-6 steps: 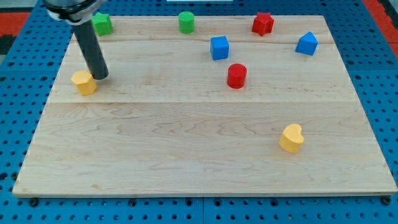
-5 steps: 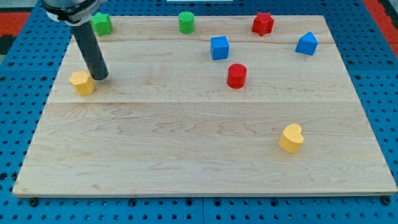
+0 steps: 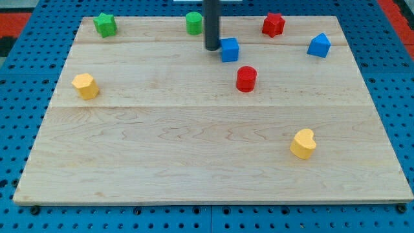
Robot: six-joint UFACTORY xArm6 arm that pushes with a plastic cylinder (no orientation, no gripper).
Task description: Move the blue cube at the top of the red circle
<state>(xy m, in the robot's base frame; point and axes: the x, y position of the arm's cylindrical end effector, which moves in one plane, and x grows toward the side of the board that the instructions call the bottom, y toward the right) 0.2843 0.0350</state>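
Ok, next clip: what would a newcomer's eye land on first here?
The dark rod dropping in from the view's top, my tip just left of the blue cube, touching or nearly so. Just below and to the right of that cube stands the red cylinder. Lower right, a yellow heart sits alone on the wooden board.

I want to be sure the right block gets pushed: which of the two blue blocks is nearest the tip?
The blue cube, just right of my tip and up-left of the red cylinder. The other blue block sits near the board's right edge.
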